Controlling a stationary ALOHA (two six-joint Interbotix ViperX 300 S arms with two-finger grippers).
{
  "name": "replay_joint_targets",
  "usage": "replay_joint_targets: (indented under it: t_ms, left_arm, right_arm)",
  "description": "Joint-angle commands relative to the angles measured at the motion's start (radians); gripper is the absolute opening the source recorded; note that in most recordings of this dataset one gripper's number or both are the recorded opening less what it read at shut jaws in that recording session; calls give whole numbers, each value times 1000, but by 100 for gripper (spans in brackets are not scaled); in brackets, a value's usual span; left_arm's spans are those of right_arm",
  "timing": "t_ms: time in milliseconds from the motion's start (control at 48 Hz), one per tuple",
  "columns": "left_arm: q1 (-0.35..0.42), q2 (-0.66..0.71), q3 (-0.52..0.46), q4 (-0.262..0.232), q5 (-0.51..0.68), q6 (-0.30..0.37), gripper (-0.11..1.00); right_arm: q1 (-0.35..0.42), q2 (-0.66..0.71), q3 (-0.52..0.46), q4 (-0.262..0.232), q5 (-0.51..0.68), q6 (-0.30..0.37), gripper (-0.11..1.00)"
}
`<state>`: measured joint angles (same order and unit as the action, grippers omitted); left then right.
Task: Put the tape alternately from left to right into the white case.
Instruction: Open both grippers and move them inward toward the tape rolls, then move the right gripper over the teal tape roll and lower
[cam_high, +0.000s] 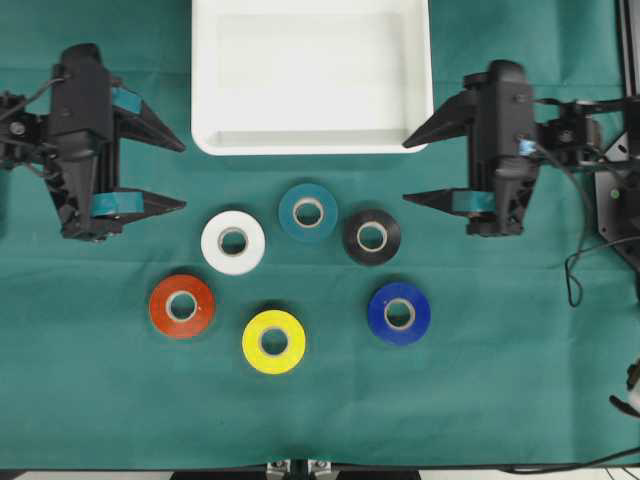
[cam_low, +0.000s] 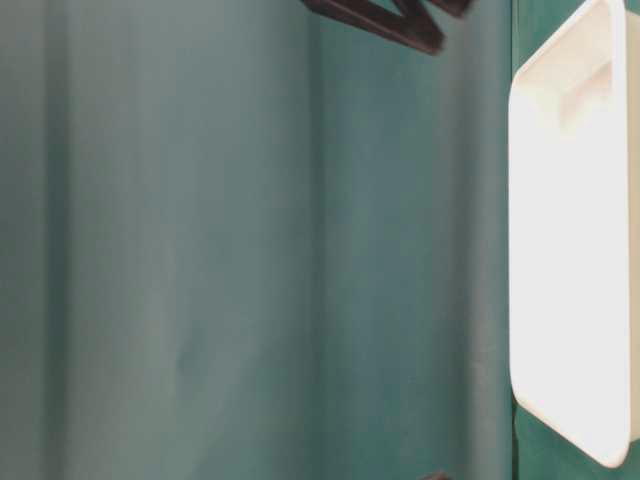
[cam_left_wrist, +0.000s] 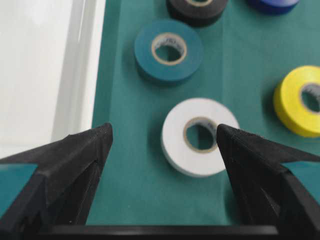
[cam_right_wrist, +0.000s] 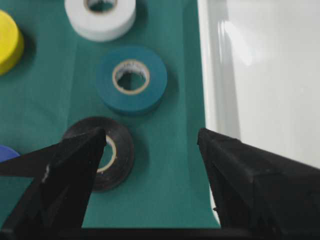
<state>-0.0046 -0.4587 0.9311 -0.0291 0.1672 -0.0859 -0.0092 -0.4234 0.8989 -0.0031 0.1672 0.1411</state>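
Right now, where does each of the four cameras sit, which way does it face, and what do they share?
Overhead: above the table, looking straight down at the white case, six tape rolls, left hand and right hand, both open.
Table-level: low, turned sideways, facing green cloth; dark hand tips at the edges.
Left wrist: behind its open fingers, facing the white roll.
Right wrist: behind its open fingers, facing the black roll.
Both wrist views share the teal roll.
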Motion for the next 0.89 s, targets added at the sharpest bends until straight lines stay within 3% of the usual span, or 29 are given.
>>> replay_joint_targets:
  t_ms: [0, 583, 874]
  left_arm:
    - [2, 18, -38, 0, 6, 2, 82]
    - [2, 61, -60, 2, 29, 5, 82]
    - [2, 61, -58, 2, 31, 3, 82]
  right_arm:
    - [-2, 34, -43, 2, 5, 5, 84]
    - [-2, 114, -83, 2, 35, 12, 84]
    - [44, 133, -95, 0, 37, 51, 84]
